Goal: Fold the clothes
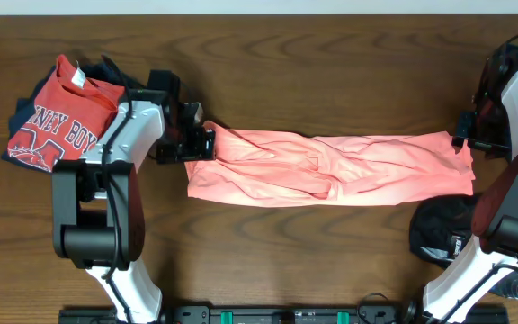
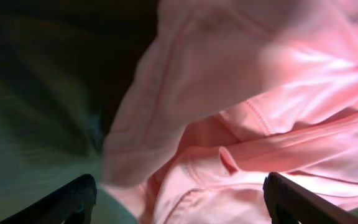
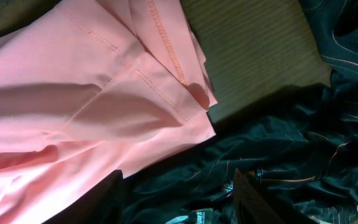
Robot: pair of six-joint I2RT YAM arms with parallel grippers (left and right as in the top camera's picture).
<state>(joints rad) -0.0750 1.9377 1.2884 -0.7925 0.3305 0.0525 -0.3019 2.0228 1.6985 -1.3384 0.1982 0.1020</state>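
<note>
Salmon-pink T-shirt lies as one long band across the middle of the table.
The left gripper and the right gripper stand at its two ends, both released, the left wide open and the right part open, probably ready to take the ends for the next fold.

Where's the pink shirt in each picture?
Overhead: the pink shirt lies stretched across the middle of the wooden table.
Left wrist: very close up, it fills the middle and right.
Right wrist: it fills the upper left.
Shared landmark: the table, blurry at the left of the left wrist view and top middle in the right wrist view.
</note>
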